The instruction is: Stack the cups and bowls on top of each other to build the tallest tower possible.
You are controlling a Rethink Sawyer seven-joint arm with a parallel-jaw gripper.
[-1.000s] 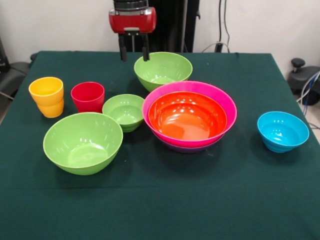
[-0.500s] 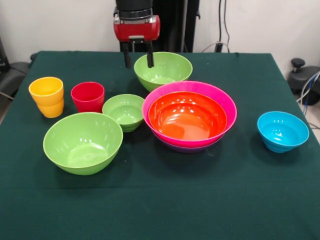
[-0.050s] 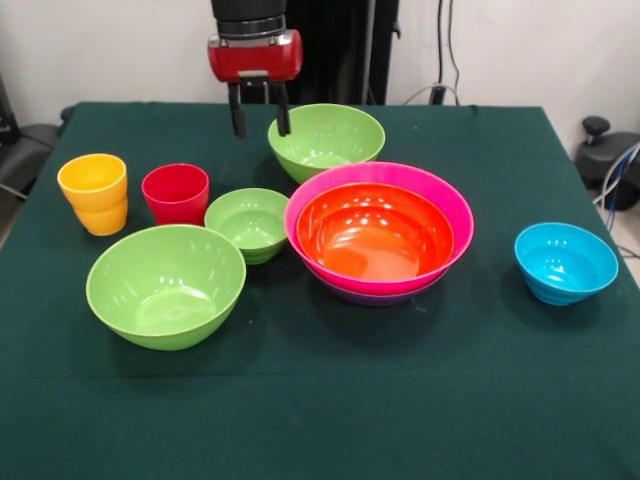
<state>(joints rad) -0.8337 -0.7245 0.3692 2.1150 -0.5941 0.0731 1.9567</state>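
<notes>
My gripper [image 3: 260, 125] hangs open and empty over the far side of the table, just left of the far lime green bowl [image 3: 326, 141]. An orange bowl [image 3: 374, 233] sits nested in a hot pink bowl [image 3: 445, 200], with a purple rim [image 3: 375, 296] showing beneath: this is the tower. A small green bowl [image 3: 248, 223] and a large green bowl [image 3: 166, 285] stand to the left. The yellow cup [image 3: 94, 192] and the red cup [image 3: 176, 193] stand upright at the far left. A sky blue bowl [image 3: 565, 262] sits alone on the right.
A dark green cloth [image 3: 320, 400] covers the table. Cables and black equipment [image 3: 605, 150] lie past the table's right edge.
The gripper shifted right toward the far green bowl's rim half a second ago, then moved back left. No bowl or cup has moved.
</notes>
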